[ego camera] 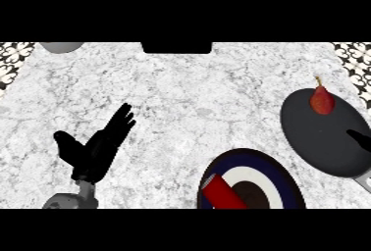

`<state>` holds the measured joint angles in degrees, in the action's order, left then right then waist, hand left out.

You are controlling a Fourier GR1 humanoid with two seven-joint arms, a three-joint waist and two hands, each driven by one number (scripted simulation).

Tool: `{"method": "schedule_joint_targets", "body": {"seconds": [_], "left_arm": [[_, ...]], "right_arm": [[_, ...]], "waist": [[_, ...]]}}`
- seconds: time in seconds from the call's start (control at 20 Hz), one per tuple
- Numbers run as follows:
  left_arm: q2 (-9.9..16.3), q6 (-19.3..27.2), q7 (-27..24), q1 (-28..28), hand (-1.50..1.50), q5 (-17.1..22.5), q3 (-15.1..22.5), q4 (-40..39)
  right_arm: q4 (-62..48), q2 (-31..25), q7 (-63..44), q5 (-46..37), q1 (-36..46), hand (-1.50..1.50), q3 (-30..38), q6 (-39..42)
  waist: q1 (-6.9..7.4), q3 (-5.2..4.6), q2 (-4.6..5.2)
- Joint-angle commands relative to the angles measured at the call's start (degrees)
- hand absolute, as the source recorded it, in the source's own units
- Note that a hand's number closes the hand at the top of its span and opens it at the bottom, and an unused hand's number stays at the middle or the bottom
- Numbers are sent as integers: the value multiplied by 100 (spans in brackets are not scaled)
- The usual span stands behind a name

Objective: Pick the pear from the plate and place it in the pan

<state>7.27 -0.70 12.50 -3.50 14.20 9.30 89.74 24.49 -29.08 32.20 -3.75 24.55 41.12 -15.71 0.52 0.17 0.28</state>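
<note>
Off to the right of my left hand (98, 147), well apart from it across the pale speckled stone counter (181, 93), I see the small red pear with a thin stem (322, 100) lying inside the dark grey round pan (326, 147), near the pan's far rim, stem pointing away from me. My left hand is spread, fingers straight and apart, thumb out to the side, holding nothing, with its grey forearm (69, 201) coming in at the lower edge. Between that hand and the pan, closer to me, sits the round plate with dark blue, white and black rings (279, 179), and a red can (223, 193) rests on its near left part. Only a dark sliver of my right hand (360, 138) shows over the pan's right side at the view's edge, and I cannot tell how it is set. Far beyond my left hand, a grey rounded object (62, 46) peeks in at the counter's back edge, and a black rectangular shape (177, 47) sits at the middle of that edge
</note>
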Motion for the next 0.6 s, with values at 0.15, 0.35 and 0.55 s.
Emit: {"method": "schedule_joint_targets", "body": {"seconds": [0.15,0.35,0.55], "left_arm": [[-126,98,39,-56,0,-103,-29,-47],[51,-105,3,-33,0,8,-323,-180],[-97,-239,-267,165,0,-164,-210,-146]], "right_arm": [[97,-178,750,445,-1096,-150,19,1760],[726,-71,779,675,-1686,-150,-89,2115],[1155,-6,802,866,-2079,-150,-268,2209]], "waist": [[-106,-16,-41],[-127,-26,-52],[-82,-21,-39]]}}
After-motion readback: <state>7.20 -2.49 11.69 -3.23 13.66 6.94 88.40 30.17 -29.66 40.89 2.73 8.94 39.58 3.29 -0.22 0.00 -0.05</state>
